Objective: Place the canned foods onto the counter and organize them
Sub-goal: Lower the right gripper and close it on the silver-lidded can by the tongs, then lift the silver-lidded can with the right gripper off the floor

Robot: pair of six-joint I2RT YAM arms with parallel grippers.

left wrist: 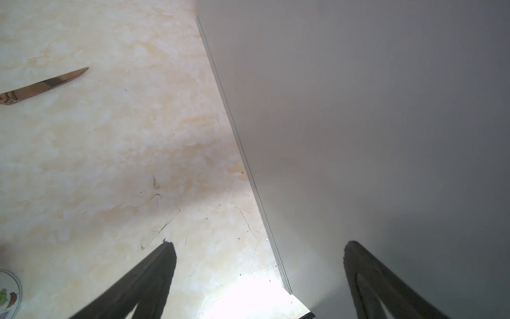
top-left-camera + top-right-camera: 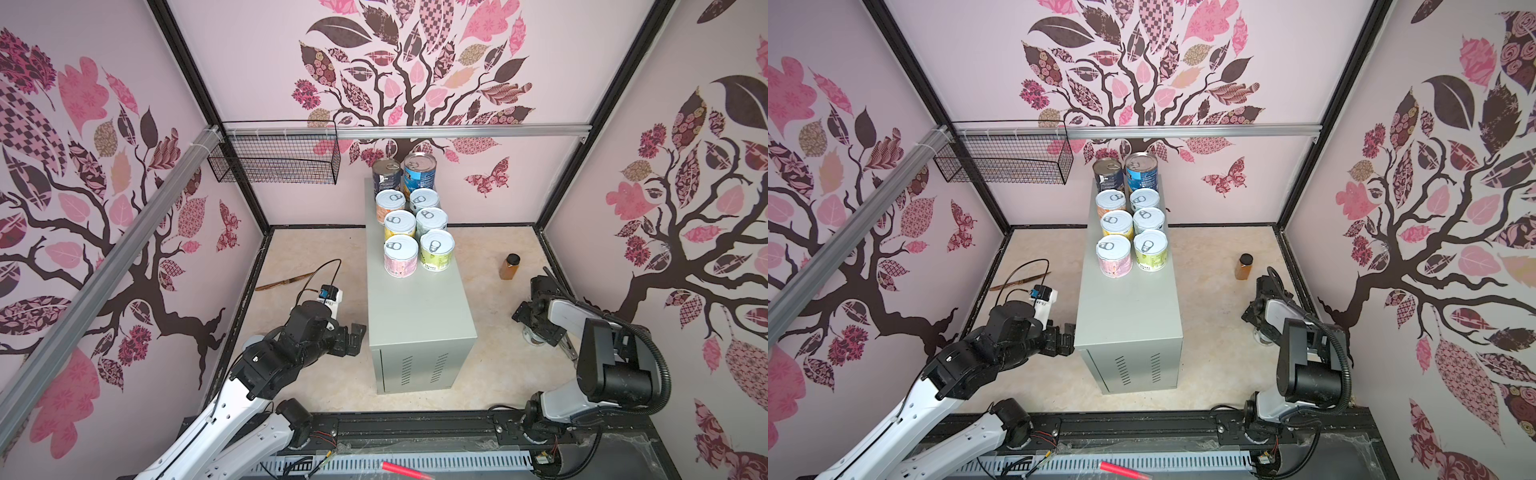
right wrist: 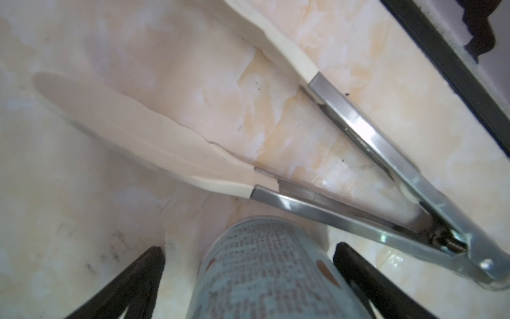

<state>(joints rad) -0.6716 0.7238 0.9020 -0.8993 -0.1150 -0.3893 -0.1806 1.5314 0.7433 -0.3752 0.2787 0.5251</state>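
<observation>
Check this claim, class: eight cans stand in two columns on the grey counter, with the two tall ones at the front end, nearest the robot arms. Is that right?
Not quite. The tall cans stand at the far end of the counter, and the short cans stand in front of them. Both top views show this. The rest holds: eight cans, two columns.

Matt grey sheet metal clad the counter (image 2: pixel 419 307), where canned foods (image 2: pixel 401 247) showed glossy white lids; polished steel tongs (image 3: pixel 367 138) gleamed against scuffed, marbled tabletop (image 1: pixel 110 138).
</observation>
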